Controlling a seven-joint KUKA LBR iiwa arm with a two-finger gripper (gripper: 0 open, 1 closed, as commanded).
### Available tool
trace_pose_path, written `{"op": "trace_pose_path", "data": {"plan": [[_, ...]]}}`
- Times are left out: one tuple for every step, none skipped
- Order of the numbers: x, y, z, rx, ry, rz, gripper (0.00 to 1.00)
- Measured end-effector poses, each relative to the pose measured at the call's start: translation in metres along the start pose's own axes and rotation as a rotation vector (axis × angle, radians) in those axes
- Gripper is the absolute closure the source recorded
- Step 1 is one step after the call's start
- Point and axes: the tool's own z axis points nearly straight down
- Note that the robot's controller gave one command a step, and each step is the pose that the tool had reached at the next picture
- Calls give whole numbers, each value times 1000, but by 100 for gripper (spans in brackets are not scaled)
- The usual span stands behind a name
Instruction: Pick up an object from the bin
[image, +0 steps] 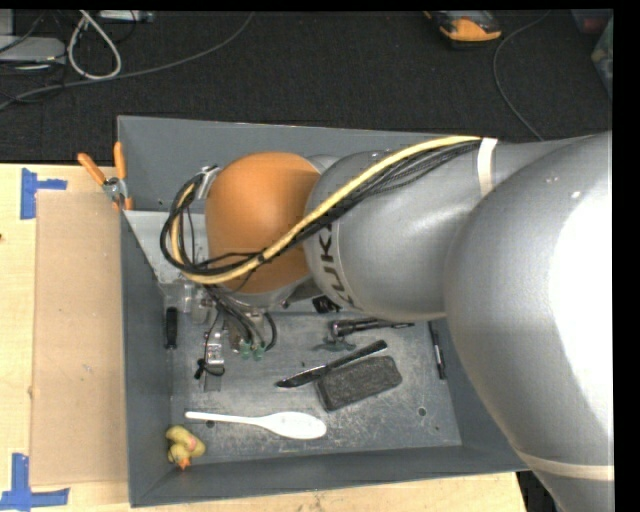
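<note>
The jaws hung low over the left floor of the bin (140, 350), apart or together I could not tell; nearest lay a white plastic spoon (260, 423), likely light, stiff and slippery, best pinched across its handle

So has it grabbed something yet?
Reaching in looks done: the pincer is low in the bin's left part, near the white spoon. Nothing looks grabbed yet: spoon, yellow toy and grey block lie on the floor. Grabbing one and lifting it out is left.
</note>
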Motion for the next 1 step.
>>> {"op": "trace_pose_path", "data": {"plan": [[0,0,0,0,0,0,0]]}}
